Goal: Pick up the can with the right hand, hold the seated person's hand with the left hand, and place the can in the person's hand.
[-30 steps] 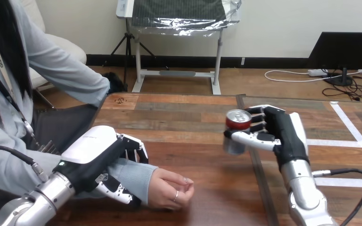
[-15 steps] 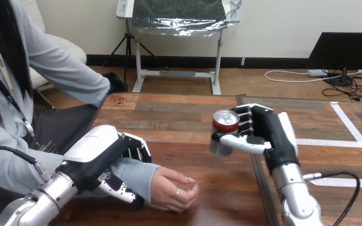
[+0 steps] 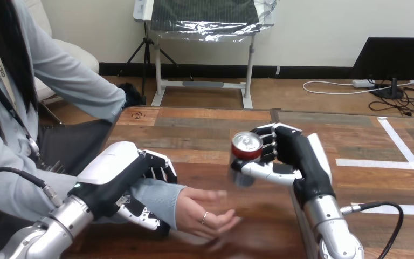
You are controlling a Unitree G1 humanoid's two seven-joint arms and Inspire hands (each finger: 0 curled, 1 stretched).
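Observation:
A red and silver can point(image 3: 243, 162) hangs above the table, tilted a little, with my right hand point(image 3: 288, 159) shut on it, thumb across its front. The person's hand point(image 3: 207, 217) lies on edge, thumb on top, near the table's front edge, below and left of the can, its fingers spreading. My left hand point(image 3: 124, 181) is shut on the person's wrist, with fingers over the grey sleeve point(image 3: 159, 195) and thumb under it.
The wooden table point(image 3: 205, 129) stretches away behind the hands. White tape lines point(image 3: 404, 156) run along its right part. The person sits at the left side.
My right hand has carried the can leftward toward the person's hand. The person's fingers have uncurled. My left hand and the held wrist have shifted a little right.

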